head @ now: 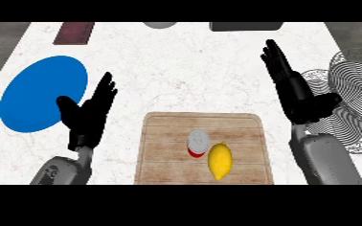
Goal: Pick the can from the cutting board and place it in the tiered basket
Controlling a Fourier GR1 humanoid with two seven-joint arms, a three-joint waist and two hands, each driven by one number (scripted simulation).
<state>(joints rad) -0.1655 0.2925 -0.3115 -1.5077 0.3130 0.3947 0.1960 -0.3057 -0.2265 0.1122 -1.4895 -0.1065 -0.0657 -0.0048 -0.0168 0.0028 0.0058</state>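
The can (198, 142) is standing upright on the cutting board (170, 124), a little toward the board's near edge and about midway across it, its silver lid facing up and a strip of red wall showing beneath. A lemon (220, 161) is lying just beside it on the near right, and the two appear to be touching or nearly so. Nothing is being held: the right hand (293, 93) is being kept released, fingers straight, above the counter beyond the board's right edge, and the left hand (88, 112) is likewise lying open with straight fingers off the board's left edge, beside a blue plate (35, 96). The tiered basket (339, 84), a wire thing of black rings, is being partly hidden by the right forearm at the counter's right edge.

The chief risk is judged to come from the lemon. If the can is being closed on from the right, the lemon is likely to be struck first and rolled, or the can to be nudged over by it. A can being gripped too near its lid could be tipped during the lift. The basket is being cut off by the view's edge, so its tiers cannot be told apart, and a rim could be caught while the can is being lowered in.
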